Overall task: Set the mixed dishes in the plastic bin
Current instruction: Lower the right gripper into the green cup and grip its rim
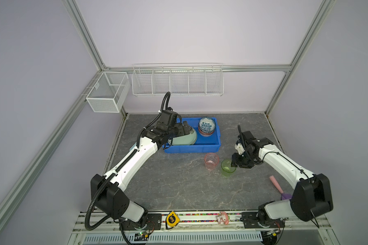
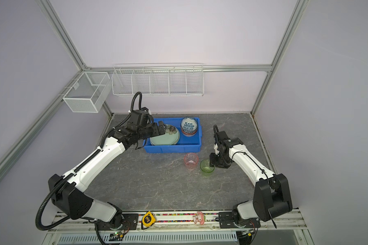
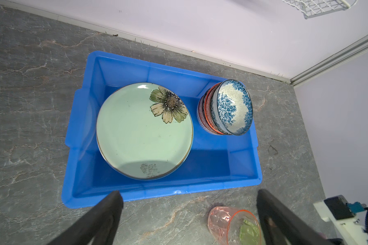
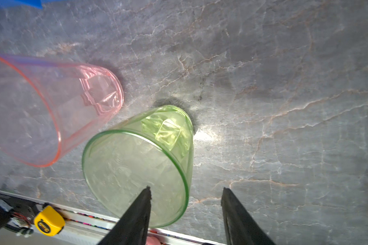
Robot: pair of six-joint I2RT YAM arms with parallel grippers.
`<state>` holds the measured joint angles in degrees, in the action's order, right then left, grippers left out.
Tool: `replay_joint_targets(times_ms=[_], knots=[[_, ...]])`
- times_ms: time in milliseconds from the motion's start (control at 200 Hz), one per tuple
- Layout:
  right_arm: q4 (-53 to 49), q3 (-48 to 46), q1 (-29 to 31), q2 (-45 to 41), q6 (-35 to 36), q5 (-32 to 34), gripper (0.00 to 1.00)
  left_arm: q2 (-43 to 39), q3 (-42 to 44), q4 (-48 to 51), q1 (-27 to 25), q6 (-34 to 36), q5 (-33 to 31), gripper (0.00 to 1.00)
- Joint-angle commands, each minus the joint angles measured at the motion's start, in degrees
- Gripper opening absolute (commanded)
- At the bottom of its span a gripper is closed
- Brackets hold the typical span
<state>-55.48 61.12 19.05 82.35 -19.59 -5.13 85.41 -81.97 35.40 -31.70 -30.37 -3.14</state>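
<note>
**Near edge.** A yellow tape measure [image 1: 172, 218] lies on the front rail. A purple scoop [image 1: 285, 195] with a pink handle lies on the bench [image 1: 179, 191] beside the right arm. It is not among the dishes.

**Mid-bench.** The green cup [image 4: 136, 161] and the pink cup [image 1: 211, 161] stand upright just beside each other, outside the bin and in front of its near wall. The right end effector [image 4: 185, 188] is down at the green cup. The jaws are apart and straddle the rim, with one finger inside the cup and the other outside. No clamp on the wall is evident.

**Further back.** The blue plastic bin [image 1: 191, 146] holds the pale green flower plate [image 3: 142, 131] lying flat. It appears to rest on other plates, though what lies beneath cannot be identified. To its right in both top views is a nested stack of patterned bowls [image 3: 232, 108], blue-and-white on top. The left end effector [image 3: 188, 195] hovers above the plate end of the bin, jaws wide apart and empty.

**Rear wall.** The white wire baskets [image 1: 177, 81] show nothing inside.

**Progress.** In my judgement the task is well advanced. The plates and bowls are binned and only the two cups are left. The green cup grasp looks to be the step in hand, and the pink cup comes after it.
</note>
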Motion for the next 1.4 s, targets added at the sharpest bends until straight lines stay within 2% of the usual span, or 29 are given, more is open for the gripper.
replay_joint_targets(times_ms=[0, 100, 405, 970, 1030, 1395], knots=[[2.13, 0.4, 0.85, 1.48, -0.16, 1.25, 0.48, 0.29, 0.77, -1.02, 0.67, -0.52, 0.35, 0.98], [2.14, 0.66, 1.24, 2.24, -0.18, 1.83, 0.39, 0.55, 0.81, -1.1, 1.02, -0.4, 0.7, 0.98], [1.1, 2.54, 2.46, 3.14, -0.53, 3.82, 0.24, -0.01, 1.84, -2.61, 1.69, 0.15, 1.38, 0.98], [1.03, 2.51, 3.01, 1.47, -0.53, 5.23, 0.13, 1.96, 1.63, -3.32, 2.02, -0.13, 2.73, 0.98], [1.08, 2.6, 3.0, 1.13, -0.55, 5.55, 0.08, 1.9, 1.53, -3.41, 2.0, -0.13, 2.66, 0.98], [-1.71, 3.7, 3.01, 0.19, 0.05, 6.36, 0.07, 1.96, 1.59, -2.69, 2.0, -0.22, 2.28, 0.98]])
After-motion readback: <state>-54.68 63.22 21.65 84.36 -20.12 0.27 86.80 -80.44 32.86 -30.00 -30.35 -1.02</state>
